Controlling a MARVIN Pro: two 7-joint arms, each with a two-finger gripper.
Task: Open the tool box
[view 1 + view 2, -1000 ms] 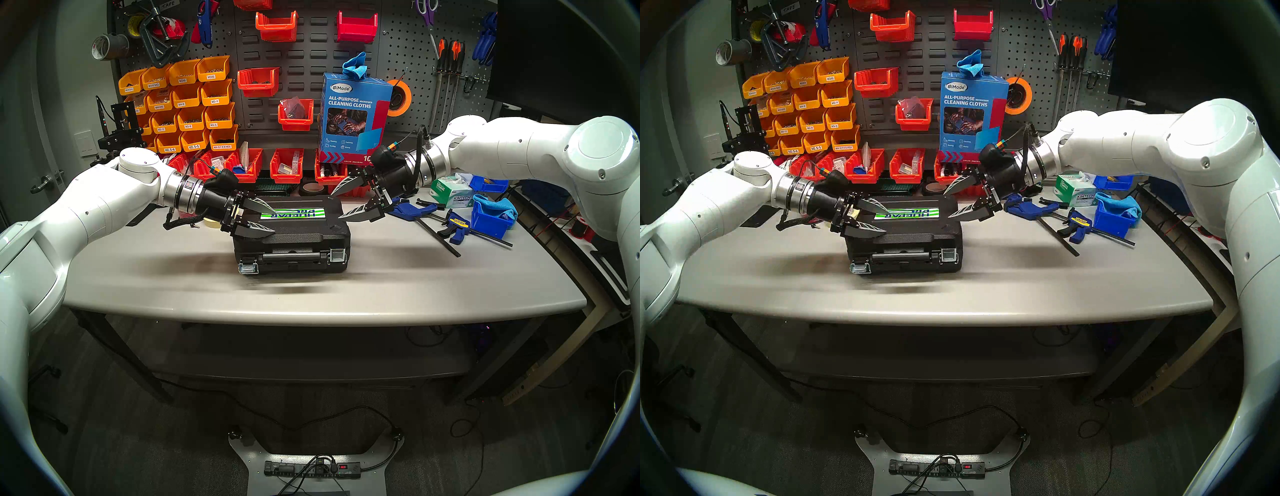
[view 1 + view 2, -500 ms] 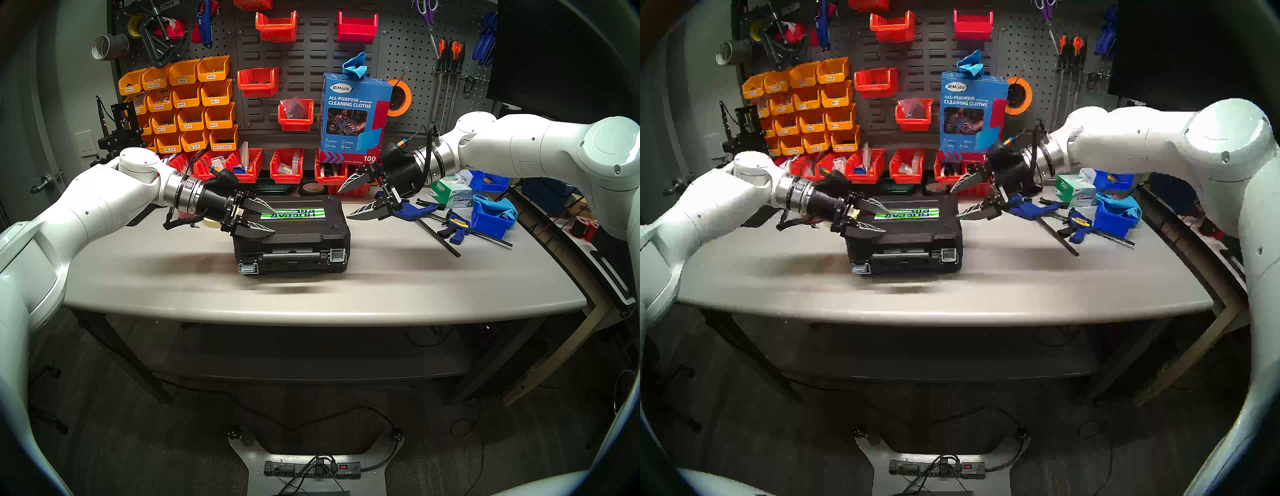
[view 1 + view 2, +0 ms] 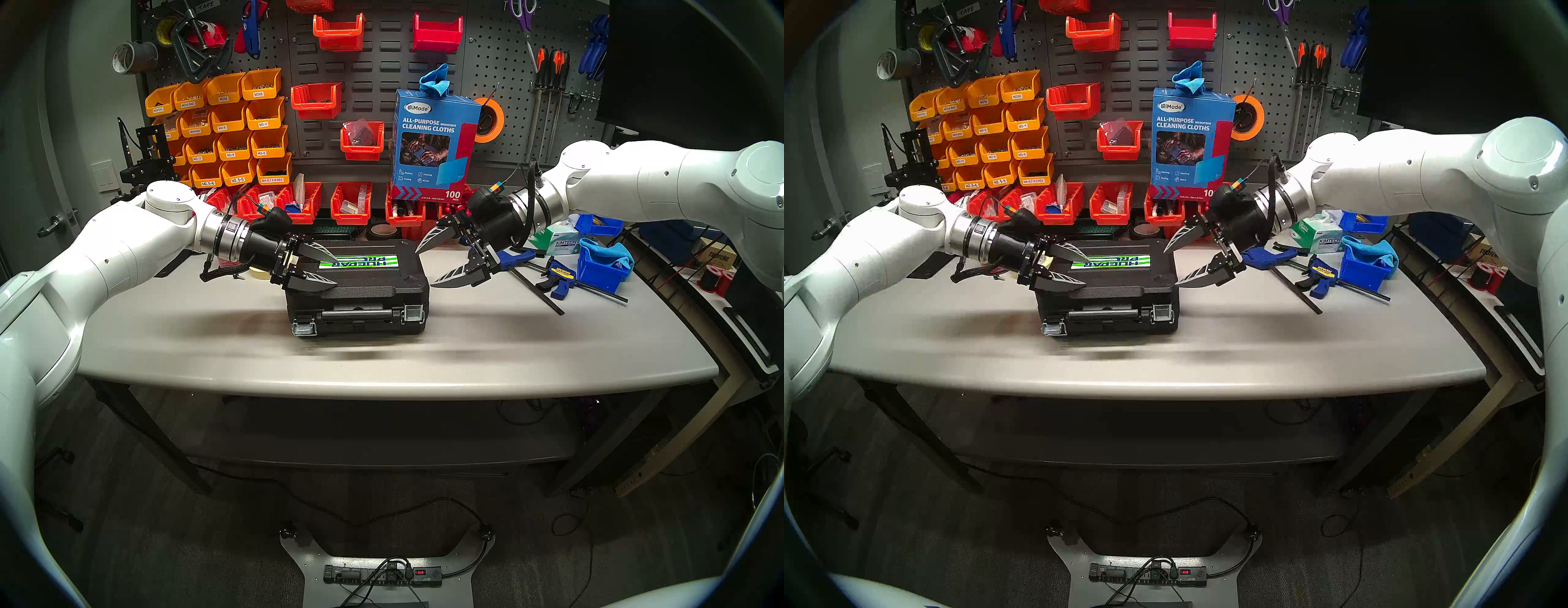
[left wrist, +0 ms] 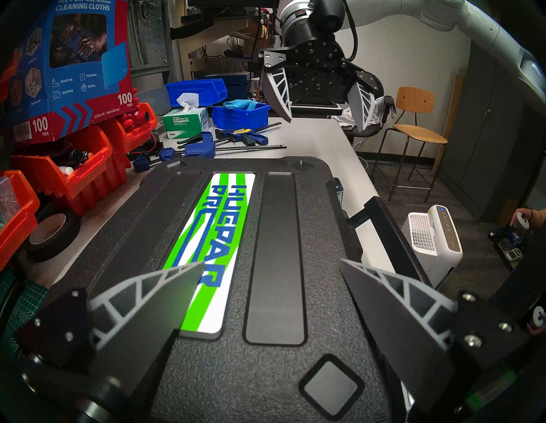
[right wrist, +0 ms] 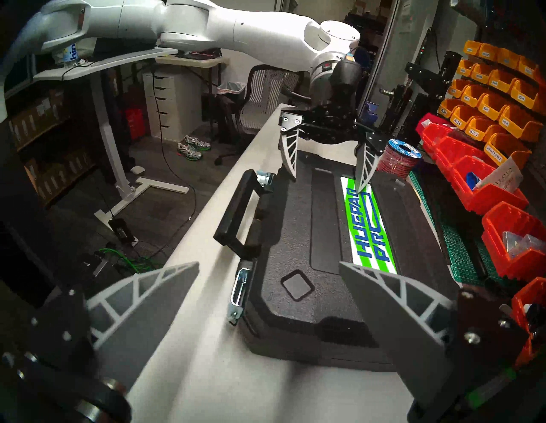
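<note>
The tool box (image 3: 358, 288) lies flat at the middle of the grey desk (image 3: 212, 339), long axis left to right, bar handle and two metal latches facing the robot. Its black plastic lid is grainy, with a glossy striped label. The left gripper (image 3: 329, 269) hovers spread over the lid's left end; the right gripper (image 3: 426, 265), also spread, hangs just off its right end.

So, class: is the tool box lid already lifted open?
No, the tool box lid lies flat and shut on its base, above the handle.
</note>
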